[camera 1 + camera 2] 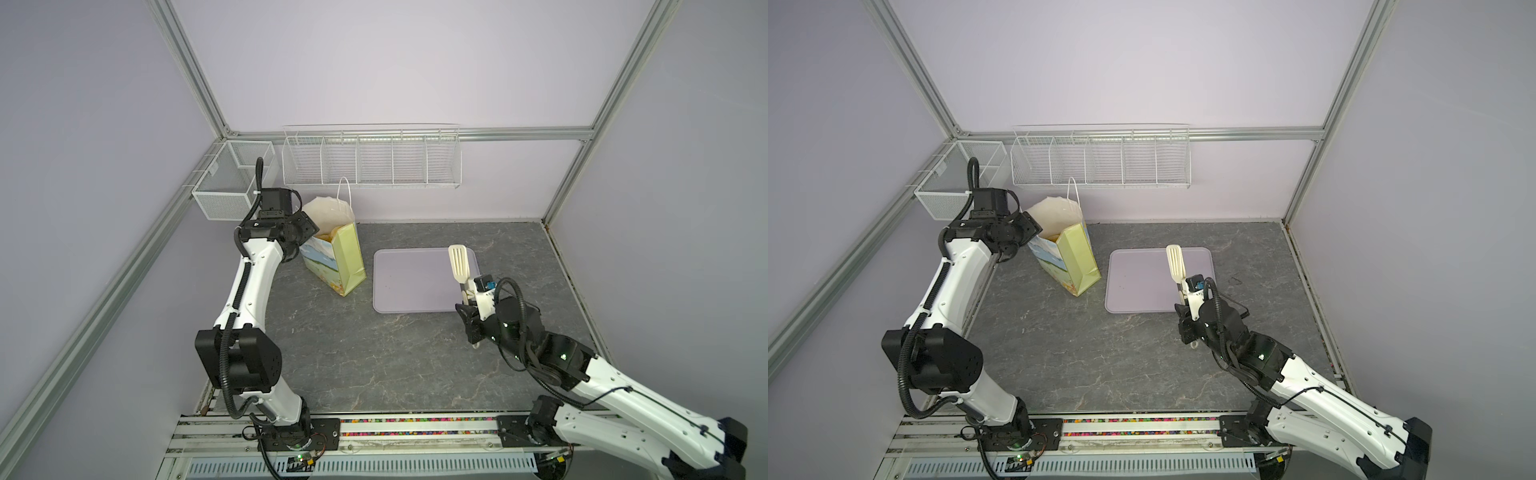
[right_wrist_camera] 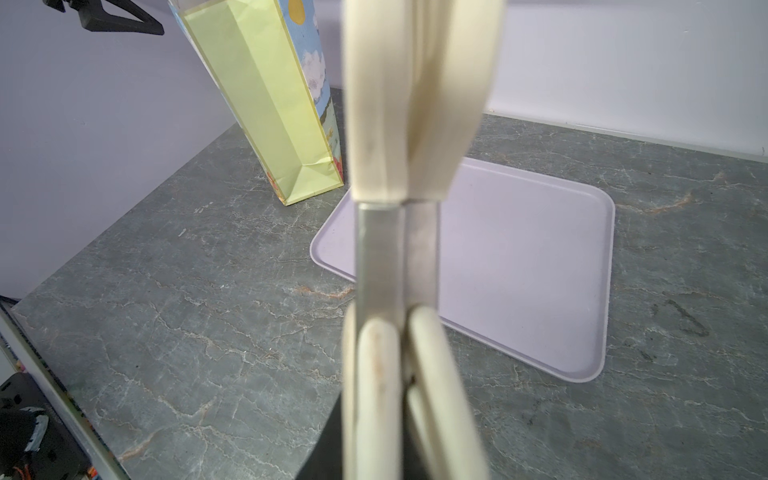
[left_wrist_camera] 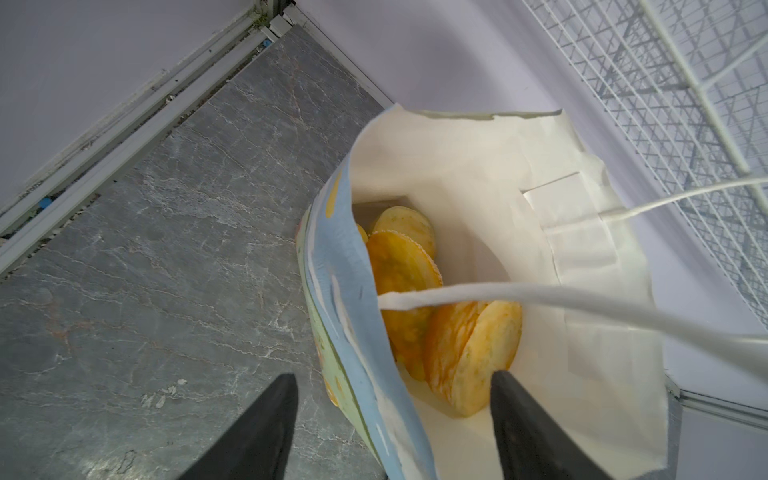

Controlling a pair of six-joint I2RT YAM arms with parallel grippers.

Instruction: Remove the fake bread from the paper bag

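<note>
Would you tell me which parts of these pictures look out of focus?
Right wrist view: the cream tongs are blurred, the tray behind sharp. Left wrist view: the cord handle and left claw are soft, the fake bread clearer. Both top views: sharp throughout.

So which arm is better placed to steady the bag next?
Left, probably: the left gripper stands open astride the bag wall, above the bread. The right gripper is shut on tongs by the tray, apart from the bag.
</note>
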